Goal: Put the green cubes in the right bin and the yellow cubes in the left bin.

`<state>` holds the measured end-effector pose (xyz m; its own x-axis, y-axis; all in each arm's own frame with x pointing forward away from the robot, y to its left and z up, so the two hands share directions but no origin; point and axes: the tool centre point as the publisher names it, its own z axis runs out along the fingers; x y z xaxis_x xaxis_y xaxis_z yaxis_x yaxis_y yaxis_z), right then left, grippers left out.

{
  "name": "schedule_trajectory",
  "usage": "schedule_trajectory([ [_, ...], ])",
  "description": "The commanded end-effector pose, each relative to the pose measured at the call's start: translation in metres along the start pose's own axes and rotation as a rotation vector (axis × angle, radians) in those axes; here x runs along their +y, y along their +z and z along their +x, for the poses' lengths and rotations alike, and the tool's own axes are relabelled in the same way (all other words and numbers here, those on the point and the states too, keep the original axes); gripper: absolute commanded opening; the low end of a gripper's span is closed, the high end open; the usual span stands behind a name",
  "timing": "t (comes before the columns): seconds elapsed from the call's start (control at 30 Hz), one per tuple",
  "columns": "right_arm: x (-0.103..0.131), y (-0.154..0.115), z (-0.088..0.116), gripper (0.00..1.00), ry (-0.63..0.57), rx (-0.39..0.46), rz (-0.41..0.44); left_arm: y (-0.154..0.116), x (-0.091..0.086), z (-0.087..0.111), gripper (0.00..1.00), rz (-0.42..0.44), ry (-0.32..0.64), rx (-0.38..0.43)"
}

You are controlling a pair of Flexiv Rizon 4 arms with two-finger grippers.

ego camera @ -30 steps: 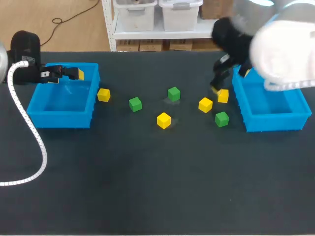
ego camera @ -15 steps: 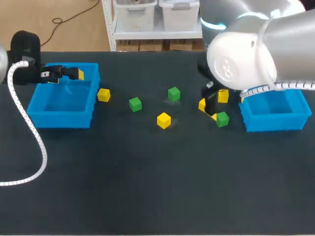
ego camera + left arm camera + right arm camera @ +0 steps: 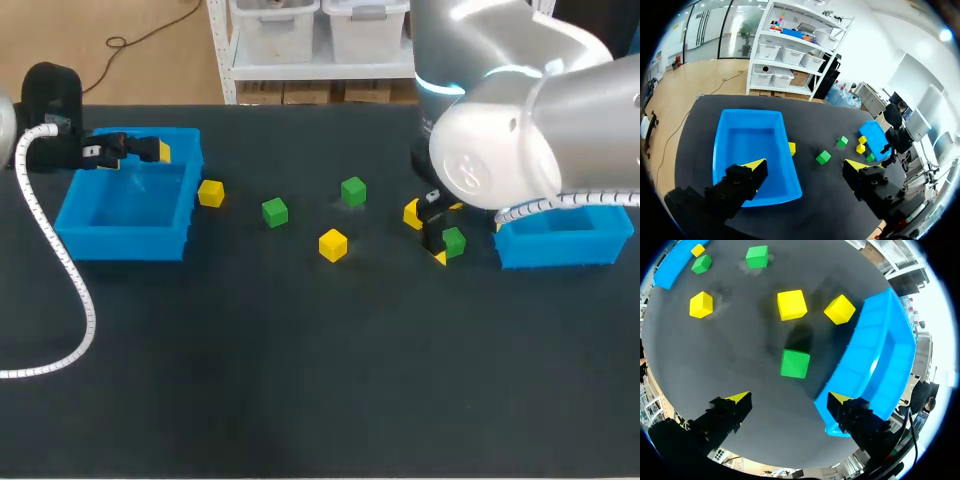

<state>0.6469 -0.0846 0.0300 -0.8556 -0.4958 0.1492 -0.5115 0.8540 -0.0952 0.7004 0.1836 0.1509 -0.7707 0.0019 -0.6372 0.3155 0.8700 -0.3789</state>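
Observation:
My right gripper (image 3: 438, 233) hangs open just above the green cube (image 3: 454, 242) nearest the right blue bin (image 3: 565, 240). In the right wrist view that green cube (image 3: 795, 363) lies on the table ahead of the open gripper (image 3: 789, 398), untouched. Two yellow cubes (image 3: 791, 304) (image 3: 839, 309) sit just beyond it. My left gripper (image 3: 140, 151) is open and empty over the back rim of the left blue bin (image 3: 125, 235). A yellow cube (image 3: 210, 193) lies beside that bin. Mid-table are two green cubes (image 3: 275, 211) (image 3: 353, 190) and a yellow one (image 3: 333, 244).
The right arm's big white elbow (image 3: 500, 150) hides part of the right bin and the cubes behind the gripper. In the left wrist view the left bin (image 3: 725, 150) looks empty. The wide front half of the dark table (image 3: 300, 380) holds nothing.
My right arm has come almost straight down beside the right bin, and its gripper now hovers at the green cube. The left arm and all cubes stayed put.

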Motion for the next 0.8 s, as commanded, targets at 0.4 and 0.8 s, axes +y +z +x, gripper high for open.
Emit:
schedule_trajectory([
  [0.4,0.002,0.01,-0.009,1.0,-0.025,-0.051,-0.041,0.0,0.001,0.001,1.0,0.006,0.001,-0.006],
  [0.8,0.007,0.019,-0.019,1.0,-0.038,-0.095,-0.052,0.0,0.001,0.001,1.0,0.006,0.001,-0.006],
])
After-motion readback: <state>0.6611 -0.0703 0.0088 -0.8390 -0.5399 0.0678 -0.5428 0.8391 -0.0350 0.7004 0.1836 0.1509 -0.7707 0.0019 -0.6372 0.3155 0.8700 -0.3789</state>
